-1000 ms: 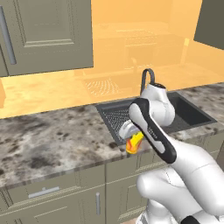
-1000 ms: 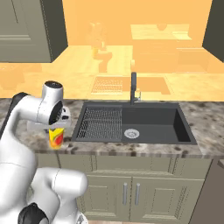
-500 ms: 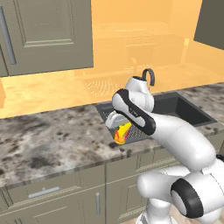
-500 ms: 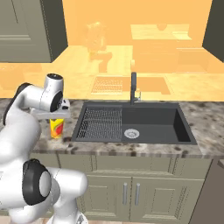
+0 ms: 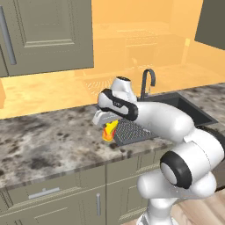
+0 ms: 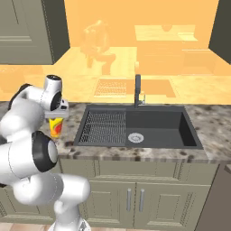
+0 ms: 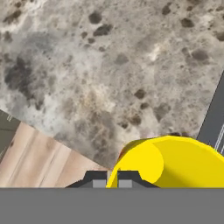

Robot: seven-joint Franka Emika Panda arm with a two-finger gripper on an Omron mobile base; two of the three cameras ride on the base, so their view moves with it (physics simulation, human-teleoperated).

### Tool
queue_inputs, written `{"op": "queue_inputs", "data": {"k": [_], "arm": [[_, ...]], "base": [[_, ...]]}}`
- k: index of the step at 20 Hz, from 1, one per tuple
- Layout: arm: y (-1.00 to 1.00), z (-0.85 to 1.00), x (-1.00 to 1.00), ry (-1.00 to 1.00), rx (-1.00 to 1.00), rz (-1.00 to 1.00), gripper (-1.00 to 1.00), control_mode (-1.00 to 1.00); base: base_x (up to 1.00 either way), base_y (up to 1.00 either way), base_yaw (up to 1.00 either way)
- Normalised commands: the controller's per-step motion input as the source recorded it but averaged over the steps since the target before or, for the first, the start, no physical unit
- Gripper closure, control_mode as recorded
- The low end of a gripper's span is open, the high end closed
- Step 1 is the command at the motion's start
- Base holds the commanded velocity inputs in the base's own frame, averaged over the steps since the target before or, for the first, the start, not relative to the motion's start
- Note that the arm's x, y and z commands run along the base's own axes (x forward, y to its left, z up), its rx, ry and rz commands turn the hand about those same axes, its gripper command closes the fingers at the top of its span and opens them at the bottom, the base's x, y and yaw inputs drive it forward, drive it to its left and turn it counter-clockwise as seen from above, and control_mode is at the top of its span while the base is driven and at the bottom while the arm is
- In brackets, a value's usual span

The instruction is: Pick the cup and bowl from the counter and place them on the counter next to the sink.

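My gripper point(image 5: 105, 121) is shut on the rim of the small yellow cup point(image 5: 109, 131), which has a red-orange mark on its side. It holds the cup low over the speckled counter point(image 5: 52, 140), just left of the sink's ribbed drainboard point(image 5: 132, 130). The right base view shows the cup point(image 6: 56, 127) under the gripper point(image 6: 57, 116), left of the dark sink point(image 6: 155, 127). From the hand view I look down into the cup point(image 7: 175, 162), with the gripper point(image 7: 112, 179) pinching its wall. I cannot tell whether the cup touches the counter. The bowl is out of view.
A dark curved faucet point(image 6: 137, 90) stands behind the basin, whose silver drain point(image 6: 135, 137) lies near its middle. Grey-green cabinets point(image 6: 135, 198) run below the counter. In the hand view the counter's front edge and the wooden floor point(image 7: 39, 162) lie at the lower left.
The arm has swung left and away from the counter's front edge with the cup in its grip, from in front of the drainboard to the counter beside the sink. The jaws stayed shut.
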Motion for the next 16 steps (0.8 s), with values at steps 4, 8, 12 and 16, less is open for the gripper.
{"op": "queue_inputs", "data": {"k": [4,8,12,16], "arm": [[0.37,-0.16,0.48,0.00,0.00,-0.01,1.00,-1.00],[0.08,-0.14,0.21,0.00,-0.02,-0.05,1.00,-1.00],[0.00,-0.08,0.01,0.00,-0.02,-0.06,1.00,-1.00],[0.00,-0.18,0.00,0.00,0.00,-0.05,1.00,-1.00]], "base": [[0.00,0.00,0.00],[0.00,0.00,0.00],[0.00,0.00,0.00],[0.00,0.00,0.00]]}}
